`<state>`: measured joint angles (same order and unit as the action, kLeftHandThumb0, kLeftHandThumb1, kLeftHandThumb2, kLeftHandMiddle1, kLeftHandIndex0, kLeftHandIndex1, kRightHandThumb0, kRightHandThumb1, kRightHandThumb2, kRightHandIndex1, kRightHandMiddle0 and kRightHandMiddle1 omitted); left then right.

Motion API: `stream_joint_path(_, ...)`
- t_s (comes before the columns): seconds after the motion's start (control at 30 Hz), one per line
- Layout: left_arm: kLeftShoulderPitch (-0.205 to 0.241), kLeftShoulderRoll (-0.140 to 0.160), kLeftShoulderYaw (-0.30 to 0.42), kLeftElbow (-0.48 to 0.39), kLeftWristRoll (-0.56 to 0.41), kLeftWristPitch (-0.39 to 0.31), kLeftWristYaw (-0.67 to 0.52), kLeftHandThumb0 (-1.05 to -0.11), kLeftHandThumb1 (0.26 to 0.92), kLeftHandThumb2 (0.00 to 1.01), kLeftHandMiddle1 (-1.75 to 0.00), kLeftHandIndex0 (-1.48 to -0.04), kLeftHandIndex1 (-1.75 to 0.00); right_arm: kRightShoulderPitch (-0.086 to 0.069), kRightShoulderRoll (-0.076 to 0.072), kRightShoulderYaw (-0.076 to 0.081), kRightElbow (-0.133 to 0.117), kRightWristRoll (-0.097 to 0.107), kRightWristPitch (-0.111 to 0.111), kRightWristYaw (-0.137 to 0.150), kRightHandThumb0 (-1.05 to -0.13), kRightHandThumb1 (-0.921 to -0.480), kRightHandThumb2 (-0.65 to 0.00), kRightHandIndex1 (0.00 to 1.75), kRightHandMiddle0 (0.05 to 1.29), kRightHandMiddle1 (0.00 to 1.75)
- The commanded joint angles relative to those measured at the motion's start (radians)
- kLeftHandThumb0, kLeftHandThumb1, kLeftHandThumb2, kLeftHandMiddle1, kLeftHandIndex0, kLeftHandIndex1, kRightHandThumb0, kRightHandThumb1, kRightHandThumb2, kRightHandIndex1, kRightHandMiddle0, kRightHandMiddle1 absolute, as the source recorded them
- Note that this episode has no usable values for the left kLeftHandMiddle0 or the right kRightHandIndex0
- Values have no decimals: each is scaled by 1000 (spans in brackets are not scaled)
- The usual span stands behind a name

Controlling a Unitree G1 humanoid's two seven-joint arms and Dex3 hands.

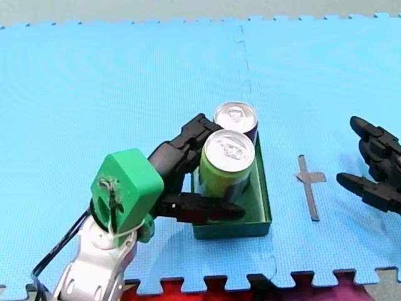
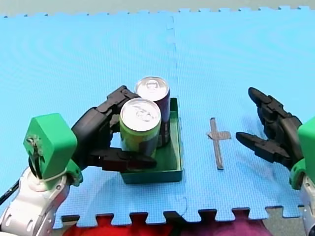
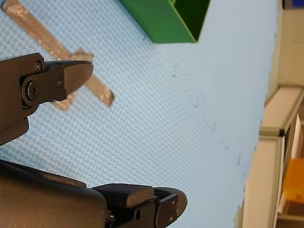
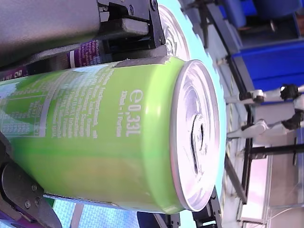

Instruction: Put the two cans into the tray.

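Second wrist view: my left hand [image 2: 101, 132] clasps the green can [image 4: 109, 137] mid-wall; slick, thin, likely dentable. My right hand [image 2: 270, 130], well apart, holds nothing.

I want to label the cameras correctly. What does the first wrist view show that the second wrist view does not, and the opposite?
First wrist view: a tape cross on the blue foam mat and a corner of the green tray. Second wrist view: the green can in the left hand's grasp, the purple can beside it. Both: black fingers and the mat.
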<state>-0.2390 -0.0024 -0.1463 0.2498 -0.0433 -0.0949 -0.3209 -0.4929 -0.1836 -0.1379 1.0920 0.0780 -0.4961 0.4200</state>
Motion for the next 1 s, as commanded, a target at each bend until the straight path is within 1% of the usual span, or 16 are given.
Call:
stream_joint_path(0.0,1,-2,3,6,0,-20,6,-796,921,280,-1746,-282,-1552,2,-7,-3,0,4,-5,1,-1048,-921,-135,1,244,1)
stream_joint_path(0.2,6,-2,5,19,-3,-37,4,-788,921,283,-1746,-282,-1547,2,-10,-6,2,6,-9,9,-1048,-921,-138,2,244,0)
stream_joint_path(0.4,15,-3,4,31,8,-60,17,-774,921,288,-1746,-282,-1540,2,-9,-8,2,8,-14,15,-1048,-921,-142,2,242,0)
stream_joint_path(0.63,21,-13,9,44,2,-85,25,-754,921,292,-1746,-281,-1539,0,-7,-10,3,12,-15,23,-1048,-921,-144,2,240,0)
stream_joint_path(0.97,31,-25,13,56,-5,-118,28,-718,921,286,-1746,-280,-1530,0,-9,-13,6,19,-19,33,-1048,-921,-145,5,236,0)
